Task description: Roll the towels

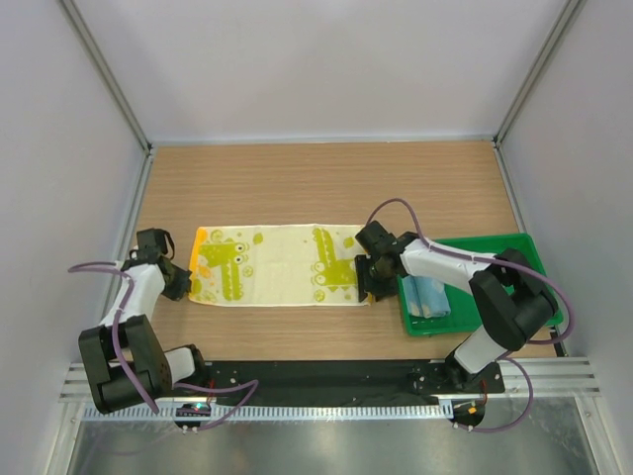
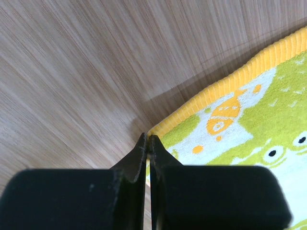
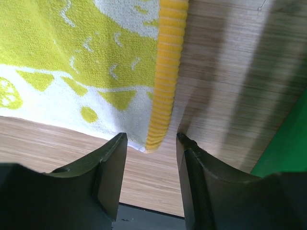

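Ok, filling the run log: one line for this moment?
pale yellow lime-patched cloth towel: flat, unrolled | left gripper: shut on its near-left corner | right gripper: open astride near-right corner

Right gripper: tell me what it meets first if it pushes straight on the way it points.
The right gripper would likely meet the yellow towel first: its orange hem lies between the open jaws. Depth is unclear.
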Controlling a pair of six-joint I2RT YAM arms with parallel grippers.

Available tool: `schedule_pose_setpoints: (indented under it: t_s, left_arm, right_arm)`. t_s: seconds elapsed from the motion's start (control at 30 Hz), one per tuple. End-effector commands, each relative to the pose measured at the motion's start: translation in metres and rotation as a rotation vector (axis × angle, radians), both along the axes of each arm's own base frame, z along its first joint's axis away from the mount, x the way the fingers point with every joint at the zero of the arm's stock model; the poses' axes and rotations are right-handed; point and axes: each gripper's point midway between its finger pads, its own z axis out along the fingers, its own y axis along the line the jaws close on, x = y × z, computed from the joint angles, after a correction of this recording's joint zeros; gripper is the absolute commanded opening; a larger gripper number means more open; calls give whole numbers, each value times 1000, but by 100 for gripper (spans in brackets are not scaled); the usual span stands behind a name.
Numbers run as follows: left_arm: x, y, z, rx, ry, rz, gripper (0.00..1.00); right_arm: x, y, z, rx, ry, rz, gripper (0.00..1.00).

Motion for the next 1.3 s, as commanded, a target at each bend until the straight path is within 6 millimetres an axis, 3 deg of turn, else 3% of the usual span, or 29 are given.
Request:
schedule_pose_setpoints:
  t_s: [0.0, 0.1, 0.23, 0.27, 0.33, 0.5, 0.77, 1.0, 1.27]
  left_arm:
    - [6, 7, 12, 31, -33, 7, 0]
    - [6, 6, 10, 22, -34, 5, 0]
    - [6, 5, 14, 22, -47, 5, 0]
    - [8, 4, 16, 16, -54, 4, 0]
    - [8, 1, 18, 1, -58, -3, 0]
    - [10, -5, 35, -24, -95, -13, 0]
    - [-7, -20, 65, -63, -130, -47, 0]
    - [6, -17, 98, -35, -185, -79, 0]
    - [43, -15, 115, -66, -208, -133, 0]
  right_arm:
    - [-4, 7, 3, 48, -1, -31, 51]
    - [-7, 7, 0, 52, 7, -38, 43]
    - [-11, 5, -6, 45, 19, -48, 20]
    - [-11, 5, -7, 44, 19, -53, 10]
    - [-11, 3, -9, 40, 10, -57, 2]
    - [-11, -2, -6, 25, -5, -61, 1]
    - [-19, -19, 13, -127, 16, -3, 1]
    - [20, -2, 51, -137, -70, 7, 4]
    - [64, 11, 65, -158, -85, 33, 4]
